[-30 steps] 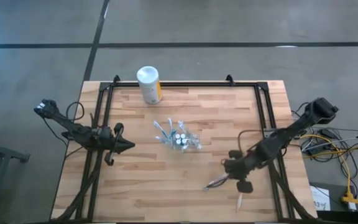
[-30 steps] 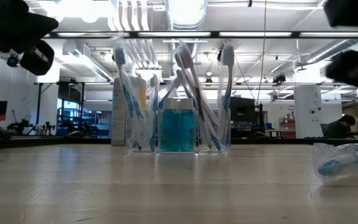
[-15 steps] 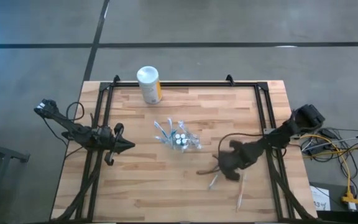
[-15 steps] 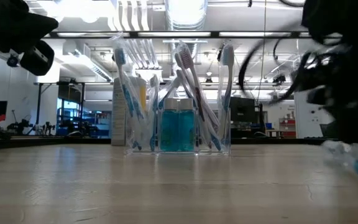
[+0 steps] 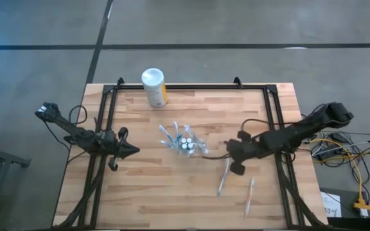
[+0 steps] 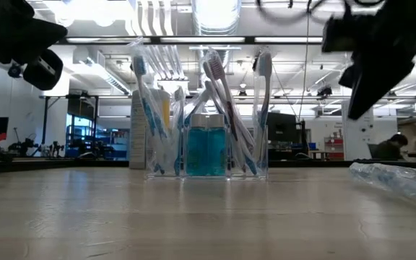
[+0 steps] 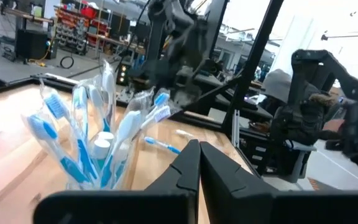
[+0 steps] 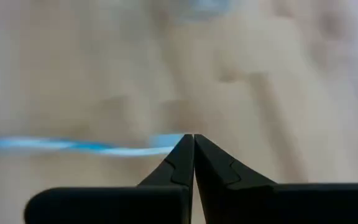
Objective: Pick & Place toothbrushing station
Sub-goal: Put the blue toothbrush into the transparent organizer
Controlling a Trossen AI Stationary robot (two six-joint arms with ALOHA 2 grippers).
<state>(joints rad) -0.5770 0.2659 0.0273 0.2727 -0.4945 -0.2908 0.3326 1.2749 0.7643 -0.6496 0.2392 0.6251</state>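
Note:
A clear plastic cup (image 5: 185,144) (image 6: 206,155) stands mid-table. It holds several white and light-blue toothbrushes upright, with teal white-capped tubes (image 6: 206,150) between them. A wrapped toothbrush (image 5: 223,177) (image 6: 396,180) lies flat on the table, right of the cup. A second toothbrush (image 5: 249,196) lies nearer the table's front. My right gripper (image 5: 227,156) (image 6: 352,112) (image 8: 193,138) is shut and slants down. It hangs above the wood by the first toothbrush's far end. My left gripper (image 5: 137,151) (image 7: 197,146) waits shut, left of the cup, pointing level at it.
A white canister with a yellow label (image 5: 153,86) stands near the far edge, behind the cup. Black frame rails (image 5: 272,115) run along the table's left, right and far sides. Bare wood lies in front of the cup and at the near left.
My right gripper has swung from the near right part of the table toward the far edge and the cup, staying shut and turning as it went. The wrapped toothbrush beside it has slid a little toward the far edge. It has also turned from slanted to nearly front-to-back.

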